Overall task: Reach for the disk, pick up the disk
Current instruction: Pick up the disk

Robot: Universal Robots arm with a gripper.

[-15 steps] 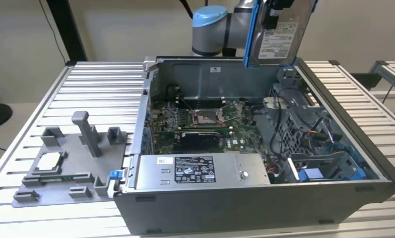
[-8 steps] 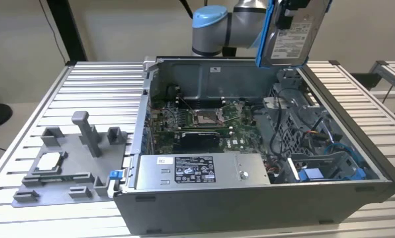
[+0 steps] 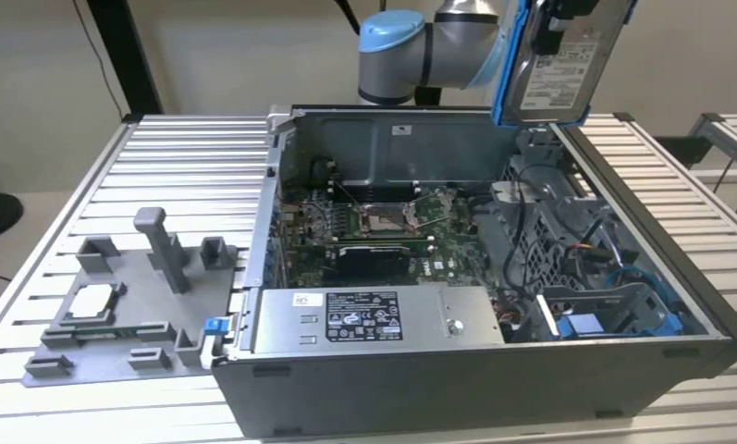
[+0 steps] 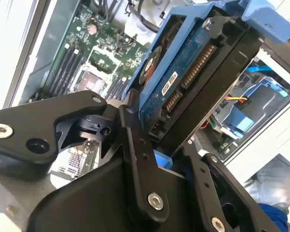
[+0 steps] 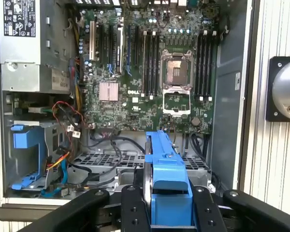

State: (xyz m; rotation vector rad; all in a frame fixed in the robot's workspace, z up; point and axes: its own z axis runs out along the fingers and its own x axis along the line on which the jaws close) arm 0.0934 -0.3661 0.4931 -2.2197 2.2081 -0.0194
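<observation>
The disk [image 3: 563, 65] is up in the air — lifted clear above the open computer case [image 3: 343, 388] at its far corner, label face showing in the exterior view. The gripper [image 5: 170, 208] is pinching the disk by its blue frame, black fingers [image 4: 135, 159] clamped on either side. The pick looks done, I'd say. To hold it well, keep the squeeze square on the frame so the drive doesn't tip — it hangs edge-down. Below sit the motherboard [image 5: 150, 72], loose cables [image 5: 67, 116] and the blue drive bay [image 5: 26, 154]; the case walls hem those in. Open room lies above and out over the slatted table [image 3: 664, 176], away from the grey fixture tray [image 3: 109, 314].
</observation>
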